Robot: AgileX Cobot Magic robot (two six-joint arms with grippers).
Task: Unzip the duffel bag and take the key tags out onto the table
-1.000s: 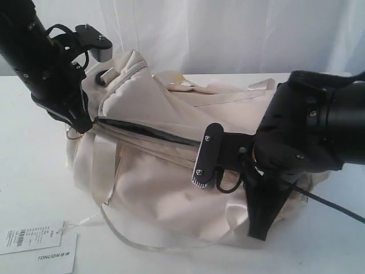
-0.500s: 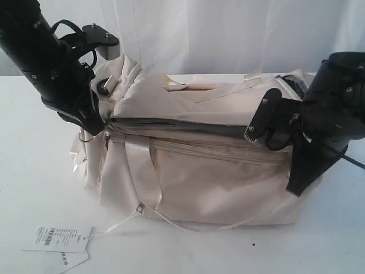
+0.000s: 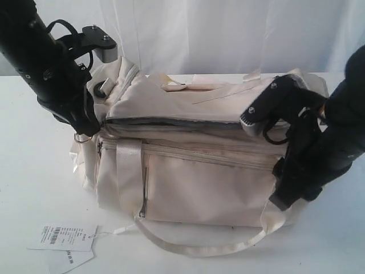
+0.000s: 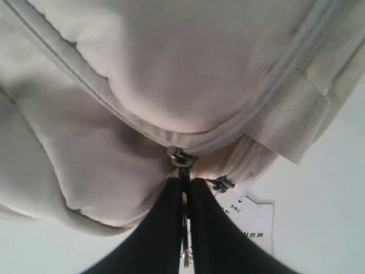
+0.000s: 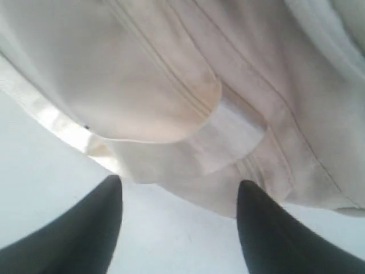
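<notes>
One table (image 3: 34, 188), white, carries everything. One bag (image 3: 199, 188) lies on it near the middle, long side toward the exterior camera. Its top zip (image 3: 171, 123) is open as a dark slit along the upper edge, with grey lining showing inside. The pocket zip (image 3: 205, 155) below it on the front face is shut.

Two arms, both black, stand one at each end of the bag. The left arm (image 3: 40, 63) slants down from the upper left to the bag's left end. There the left gripper (image 4: 183, 182) is clenched, its fingers pressed together on the metal zip pull (image 4: 180, 157) pinched between them, as the wrist view shows. The right arm (image 3: 342, 137) reaches in from the right edge and points down beside the bag's right end. The right gripper (image 5: 181, 181) is released: two fingers stand well apart with nothing between them, and bag fabric lies just beyond the tips.

One ribbon handle (image 3: 194, 249) lies looped on the table in front of the bag. Two white paper tags (image 3: 64, 237), one with a barcode, lie on the table off the bag's front left corner, one partly over the other. One thin string (image 3: 117, 229) runs from them toward the bag. One metal ring (image 3: 80, 138) hangs just below the left gripper.
</notes>
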